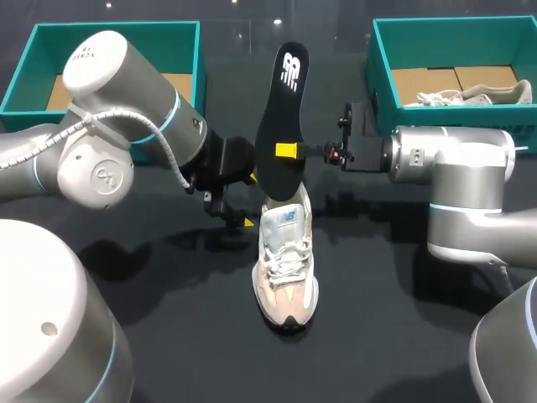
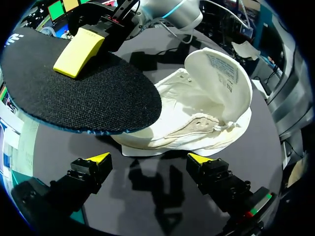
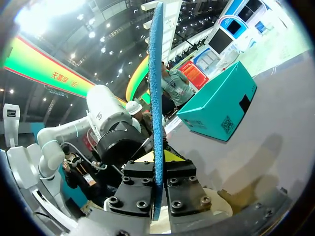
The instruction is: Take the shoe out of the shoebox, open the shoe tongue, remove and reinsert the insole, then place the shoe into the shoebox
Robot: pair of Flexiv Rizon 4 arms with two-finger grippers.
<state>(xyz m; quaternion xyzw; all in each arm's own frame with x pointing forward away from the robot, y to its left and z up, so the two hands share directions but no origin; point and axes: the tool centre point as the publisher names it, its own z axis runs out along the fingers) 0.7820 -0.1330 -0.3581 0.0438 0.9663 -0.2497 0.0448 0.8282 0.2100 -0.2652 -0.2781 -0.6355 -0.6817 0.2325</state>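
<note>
The right gripper [image 1: 289, 152] pinches the black insole [image 1: 284, 109] upright over the heel of the shoe [image 1: 285, 269], which sits mid-table. The left gripper [image 2: 148, 158] gapes wide and empty, just left of the shoe. The far-right box [image 1: 453, 42] holds a second shoe [image 1: 474, 92]. The far-left box [image 1: 180, 46] shows bare cardboard.

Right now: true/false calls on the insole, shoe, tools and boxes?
1. The right tool is shut on the insole. True.
2. The insole lies flat inside the shoe. False: it is held upright over the shoe.
3. The left tool grips the shoe. False: it is open beside the shoe.
4. The shoe is on the table. True.
5. Both boxes are empty. False: the right box holds another shoe.
</note>
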